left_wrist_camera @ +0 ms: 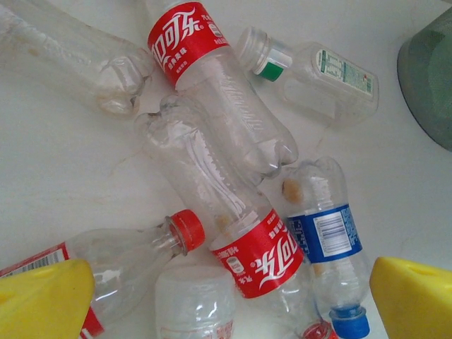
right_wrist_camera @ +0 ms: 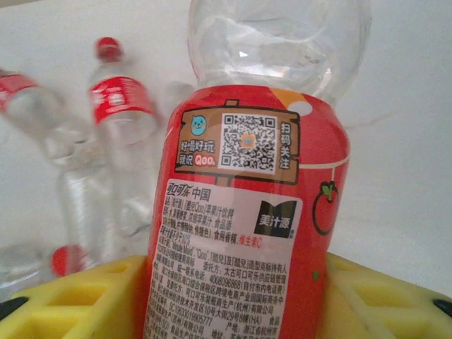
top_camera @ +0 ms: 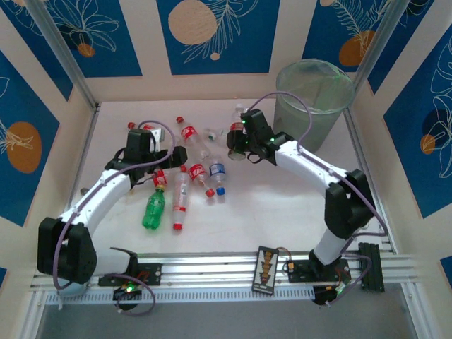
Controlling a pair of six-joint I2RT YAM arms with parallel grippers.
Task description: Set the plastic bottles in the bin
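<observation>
My right gripper [right_wrist_camera: 236,307] is shut on a plastic bottle with a red juice label [right_wrist_camera: 247,212], its yellow fingers [right_wrist_camera: 78,296] pressed to both sides. From above, that gripper [top_camera: 239,147] is at mid-table, left of the bin [top_camera: 314,99], a tall translucent grey-green basket at the back right. My left gripper [left_wrist_camera: 229,311] is open above a heap of bottles: a red-labelled one [left_wrist_camera: 261,254], a blue-labelled one [left_wrist_camera: 325,233] and a green-collared one [left_wrist_camera: 318,70]. From above, the left gripper [top_camera: 171,157] hovers over the left cluster, near a green bottle [top_camera: 153,210].
More bottles lie across the table's left and middle, one with a red cap [top_camera: 187,131] at the back. The bin's edge [left_wrist_camera: 431,78] is at the right of the left wrist view. A small black device [top_camera: 267,268] sits on the front rail.
</observation>
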